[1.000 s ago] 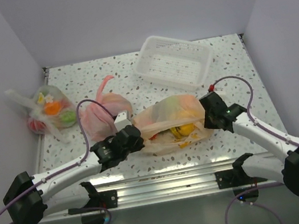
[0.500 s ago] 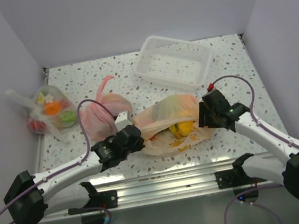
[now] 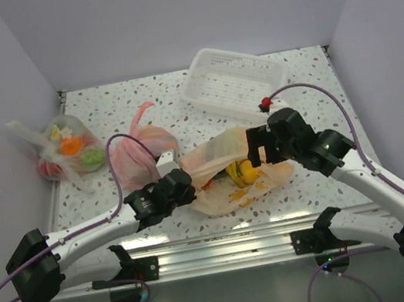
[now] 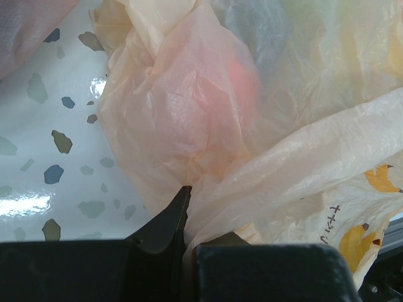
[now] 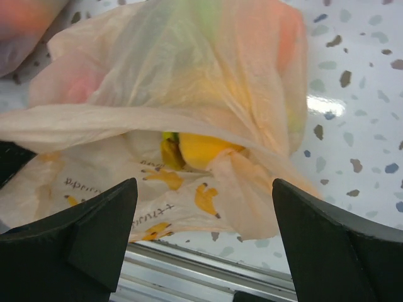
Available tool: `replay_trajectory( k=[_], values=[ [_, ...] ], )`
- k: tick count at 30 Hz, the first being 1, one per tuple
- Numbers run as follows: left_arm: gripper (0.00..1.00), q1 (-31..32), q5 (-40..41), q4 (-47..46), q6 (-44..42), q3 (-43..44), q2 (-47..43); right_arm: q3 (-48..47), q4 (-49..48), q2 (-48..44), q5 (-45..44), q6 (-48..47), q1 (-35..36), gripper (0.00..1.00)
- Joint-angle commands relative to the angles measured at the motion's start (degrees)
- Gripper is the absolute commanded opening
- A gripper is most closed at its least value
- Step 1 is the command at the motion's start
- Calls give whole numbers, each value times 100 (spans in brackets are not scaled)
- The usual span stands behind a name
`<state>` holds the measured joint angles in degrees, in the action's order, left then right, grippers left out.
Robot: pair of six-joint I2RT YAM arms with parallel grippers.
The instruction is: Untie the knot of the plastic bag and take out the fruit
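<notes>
The pale peach plastic bag (image 3: pixel 222 155) lies near the front edge with its mouth gaping toward the front. Its knot is not to be seen. Of the fruit, a yellow banana (image 3: pixel 243 173) shows inside the mouth, and the right wrist view shows that banana (image 5: pixel 201 150) under the upper film. A reddish fruit (image 4: pixel 242 78) glows through the film in the left wrist view. My left gripper (image 3: pixel 183 188) is shut on the bag's left edge, with the film (image 4: pixel 252 182) pinched between its jaws. My right gripper (image 3: pixel 255 149) hangs open over the mouth (image 5: pixel 204 189), holding nothing.
A pink bag (image 3: pixel 139 150) lies just behind the left gripper. A clear bag of fruit (image 3: pixel 69 151) rests by the left wall. A white tray (image 3: pixel 233 83) stands at the back. A metal rail (image 3: pixel 217 234) runs along the front edge.
The right gripper has opened wide, let go of the bag's right end and swung left and up over its mouth. The left gripper has kept its hold.
</notes>
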<state>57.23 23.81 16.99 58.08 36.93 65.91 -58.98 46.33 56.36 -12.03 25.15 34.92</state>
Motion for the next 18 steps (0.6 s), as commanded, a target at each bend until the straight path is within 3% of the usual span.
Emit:
replay_trajectory(
  k=[1,7,11,18],
  values=[
    [6,34,115,-179,63,254,36,-333,26,392,263,-203,733,92],
    [6,42,159,-100,89,289,1,-351,-413,1131,-89,-98,1632,88],
    [5,51,194,-30,80,297,-26,-228,-747,1526,-80,-246,1659,81],
    [6,42,194,-21,63,315,-52,229,-1213,2010,-650,-449,1606,80]
  ],
)
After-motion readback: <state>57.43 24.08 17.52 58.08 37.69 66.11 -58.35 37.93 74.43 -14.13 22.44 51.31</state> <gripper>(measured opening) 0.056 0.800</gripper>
